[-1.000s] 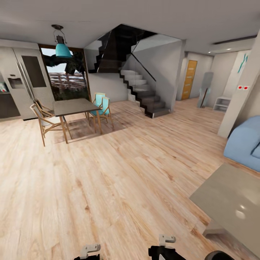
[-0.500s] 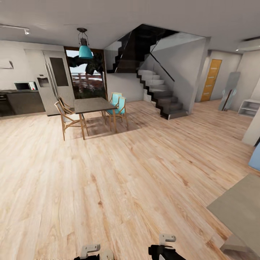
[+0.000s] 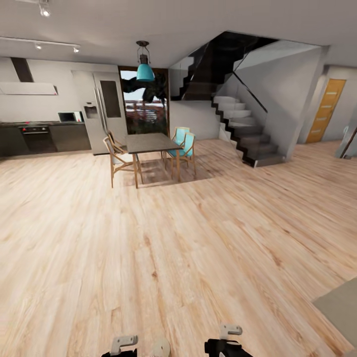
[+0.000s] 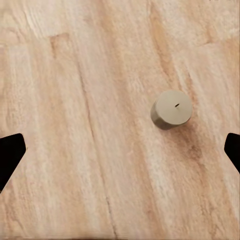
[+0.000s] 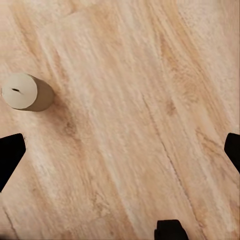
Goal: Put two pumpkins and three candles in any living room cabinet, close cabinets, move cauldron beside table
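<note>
A cream candle (image 4: pixel 171 109) stands upright on the wooden floor (image 3: pixel 148 238) just ahead of the robot, between its arms. The left claw (image 4: pixel 120 150) and right claw (image 5: pixel 120 152) hang spread and empty above the boards. To pick it up cleanly, the robot should halt, centre one claw over the candle, then descend.

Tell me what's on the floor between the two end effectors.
In the head view, one pale candle stands upright on the wood floor between the left end effector and the right end effector. Both wrist views show it too.
</note>
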`<state>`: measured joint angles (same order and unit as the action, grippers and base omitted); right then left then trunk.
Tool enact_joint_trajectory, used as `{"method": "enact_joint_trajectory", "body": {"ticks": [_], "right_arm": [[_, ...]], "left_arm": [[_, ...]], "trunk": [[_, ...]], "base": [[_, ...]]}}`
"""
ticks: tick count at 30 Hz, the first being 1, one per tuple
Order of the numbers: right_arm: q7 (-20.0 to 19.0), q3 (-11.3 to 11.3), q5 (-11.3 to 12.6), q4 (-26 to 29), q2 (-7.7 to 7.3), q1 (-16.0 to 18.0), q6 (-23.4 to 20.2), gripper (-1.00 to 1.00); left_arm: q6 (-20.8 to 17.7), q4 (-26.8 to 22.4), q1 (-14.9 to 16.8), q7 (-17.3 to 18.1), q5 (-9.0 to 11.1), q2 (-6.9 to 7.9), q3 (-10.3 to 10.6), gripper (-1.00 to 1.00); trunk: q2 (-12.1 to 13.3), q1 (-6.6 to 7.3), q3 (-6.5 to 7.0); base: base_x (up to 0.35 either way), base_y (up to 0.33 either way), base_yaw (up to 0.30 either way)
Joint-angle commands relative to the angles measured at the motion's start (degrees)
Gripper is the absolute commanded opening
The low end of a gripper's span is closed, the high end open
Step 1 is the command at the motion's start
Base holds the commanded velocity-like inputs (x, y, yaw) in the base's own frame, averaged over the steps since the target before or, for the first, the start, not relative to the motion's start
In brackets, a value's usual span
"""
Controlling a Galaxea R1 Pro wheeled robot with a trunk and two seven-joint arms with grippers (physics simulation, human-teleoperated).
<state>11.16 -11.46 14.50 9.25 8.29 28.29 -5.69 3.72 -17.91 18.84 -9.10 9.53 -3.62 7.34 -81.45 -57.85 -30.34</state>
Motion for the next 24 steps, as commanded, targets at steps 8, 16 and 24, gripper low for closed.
{"method": "enact_joint_trajectory", "body": {"ticks": [8,16,24], "right_arm": [[0.35,-0.5,0.44,0.15,-0.03,-0.03,-0.37,1.0],[0.35,-0.5,0.44,0.15,-0.03,-0.02,-0.33,1.0],[0.35,-0.5,0.44,0.07,-0.03,-0.04,0.13,1.0]], "left_arm": [[0.24,0.07,0.06,-0.31,0.64,0.02,0.48,1.0],[0.24,0.07,0.06,-0.31,0.68,0.02,0.48,1.0],[0.24,0.07,0.06,-0.31,0.76,0.02,0.48,1.0]], "trunk": [[-0.03,0.0,-0.05],[-0.03,0.0,-0.05],[-0.03,0.0,-0.05]], "base": [[0.0,0.0,0.291],[0.0,0.0,0.291],[0.0,0.0,0.291]]}}
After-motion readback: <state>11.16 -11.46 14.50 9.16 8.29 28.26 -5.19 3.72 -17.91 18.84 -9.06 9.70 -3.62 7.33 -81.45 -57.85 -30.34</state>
